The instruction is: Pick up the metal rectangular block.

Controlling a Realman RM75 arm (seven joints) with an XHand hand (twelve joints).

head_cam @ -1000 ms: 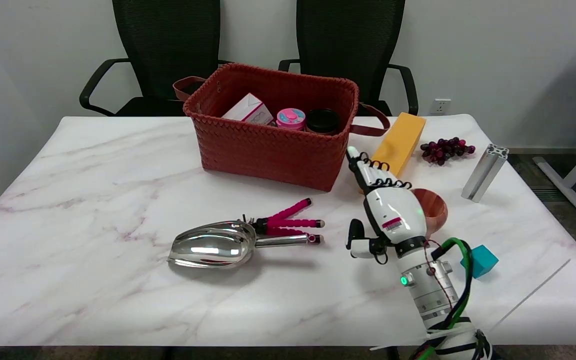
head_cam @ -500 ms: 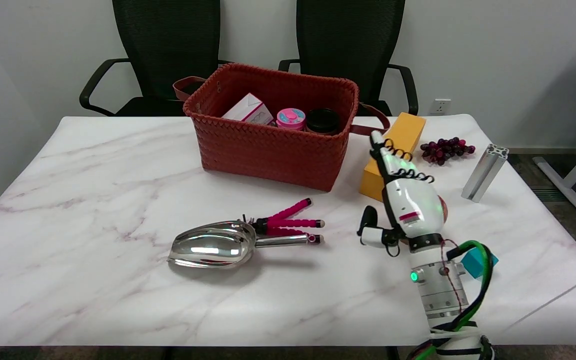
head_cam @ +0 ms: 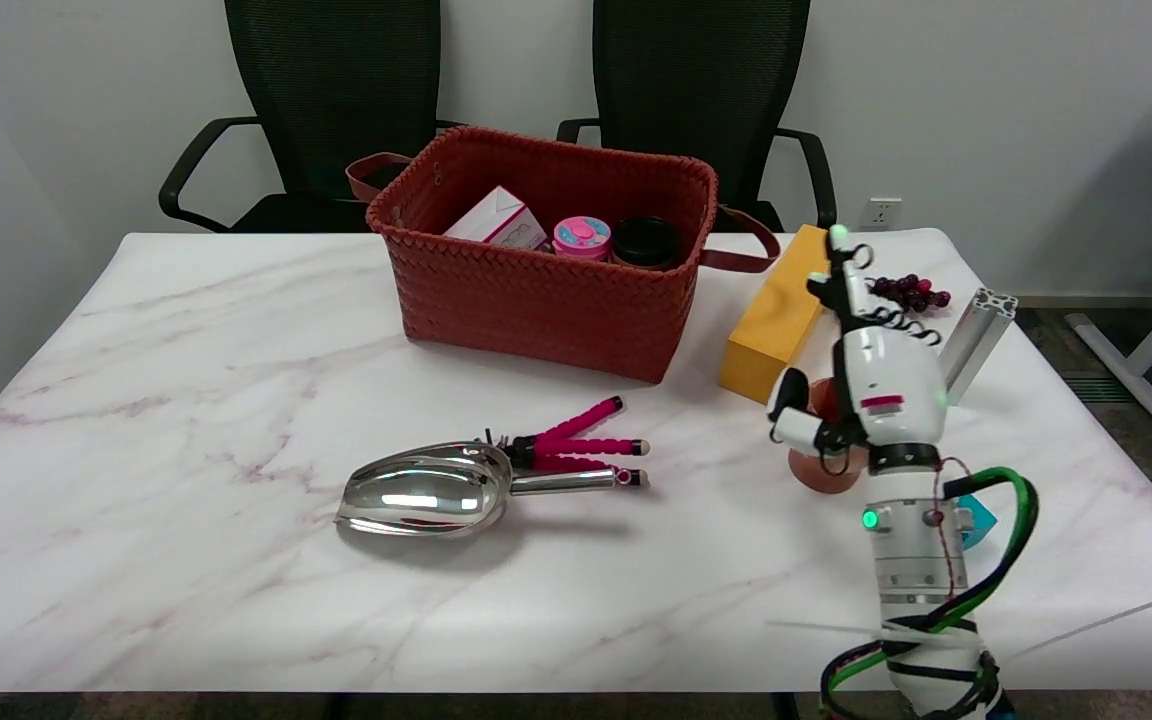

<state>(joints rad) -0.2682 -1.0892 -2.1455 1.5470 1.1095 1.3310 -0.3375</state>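
Right hand [head_cam: 871, 375] shifted toward 2 o'clock, fingers spread, grasping nothing, nearing metal rectangular block [head_cam: 972, 343]. Red woven basket [head_cam: 546, 290] holds carton [head_cam: 496, 222], pink jar [head_cam: 582, 238], black jar [head_cam: 646, 242]; marble table [head_cam: 186, 400].

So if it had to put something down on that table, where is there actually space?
The left side is bare marble, from the basket and scoop to the table edge. The near strip below the scoop is also free. The right is crowded: yellow box, grapes, metal block, bowl and right hand.
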